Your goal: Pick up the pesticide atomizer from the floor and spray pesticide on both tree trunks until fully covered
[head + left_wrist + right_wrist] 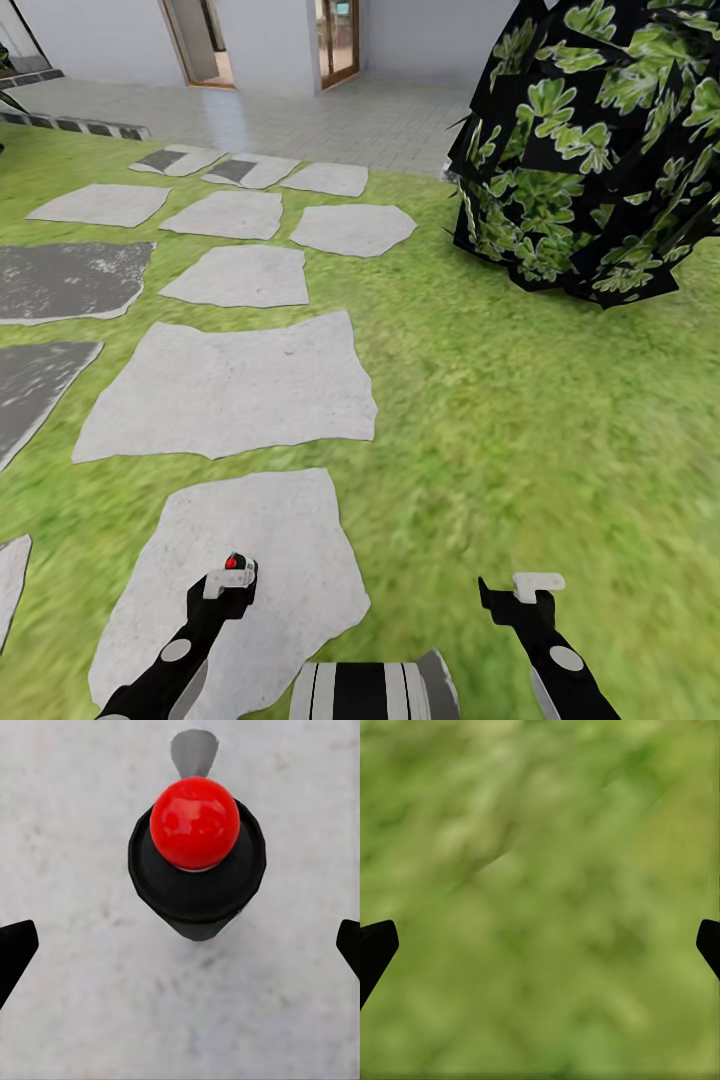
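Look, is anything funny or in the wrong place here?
Only the atomizer: it stands alone on a grey paving stone amid the lawn, under the open left gripper. Nothing looks spilled or broken.

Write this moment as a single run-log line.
left gripper open above pesticide atomizer on paving stone | right gripper open over grass | atomizer not yet grasped

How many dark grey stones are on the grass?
2, both at the lawn's left edge: one dark stone, another dark stone nearer the robot. More may lie outside the picture.
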